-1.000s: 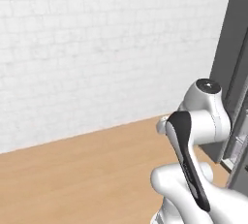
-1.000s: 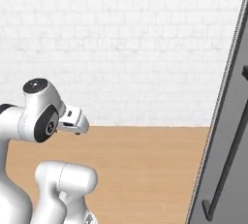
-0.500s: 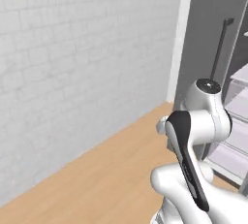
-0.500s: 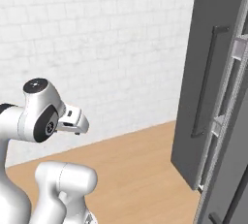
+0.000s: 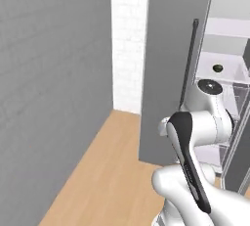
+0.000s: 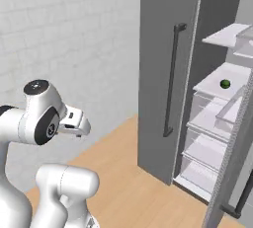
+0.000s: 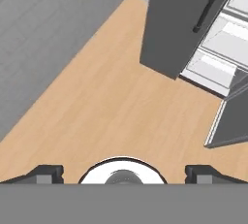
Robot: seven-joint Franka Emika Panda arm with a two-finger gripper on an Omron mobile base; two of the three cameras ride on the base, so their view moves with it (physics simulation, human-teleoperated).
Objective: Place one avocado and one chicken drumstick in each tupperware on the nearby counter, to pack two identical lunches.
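An open refrigerator is seen at the right of the scene, standing on a light wooden floor. Its dark grey door, fitted with a long vertical black handle, is shut at the left of the opening, and white shelves and clear drawers are exposed beside it. A second door panel is seen edge-on at the near right of the right base view.

An avocado, small, round and dark green, is located on the middle white shelf inside the refrigerator. In the left base view the same item is seen as a small dark spot on a pale shelf, just above the top of the arm. Finer detail cannot be resolved.

A grey wall borders the scene on the left, and a strip of white tile is visible at the far end between that wall and the refrigerator door.

The gripper is held above the floor, pointing down, well apart from the refrigerator. Its two dark fingertips are set wide apart at opposite sides of the hand view; the jaws are fully spread and nothing is held between them.
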